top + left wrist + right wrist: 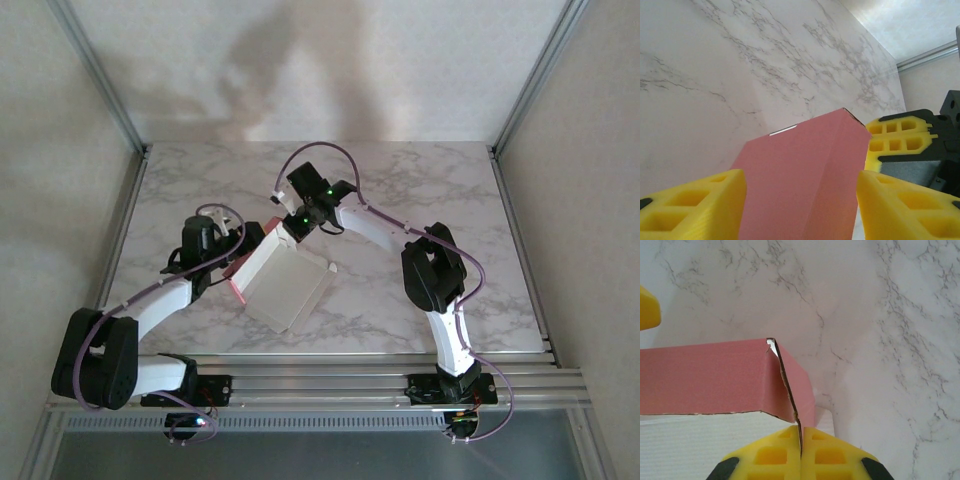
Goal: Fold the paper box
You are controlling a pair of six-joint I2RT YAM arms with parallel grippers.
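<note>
The paper box point(290, 285) lies half-formed mid-table, white inside up, with a pink wall along its left edge. My right gripper point(292, 228) is at its far corner. In the right wrist view that gripper point(801, 437) is shut on the thin edge of an upright pink flap point(795, 390), with the pink wall point(710, 377) running left over the white floor point(700, 440). My left gripper point(237, 268) is at the box's left side. In the left wrist view its jaws point(801, 175) stand apart on either side of a creased pink panel point(790, 150), with a sliver of table showing beside the right finger.
The marble table point(420, 200) stretches behind and to the right of the box. Metal frame posts point(110, 90) and beige walls close it in. The right gripper's yellow fingers point(895, 142) sit close beside the pink panel in the left wrist view.
</note>
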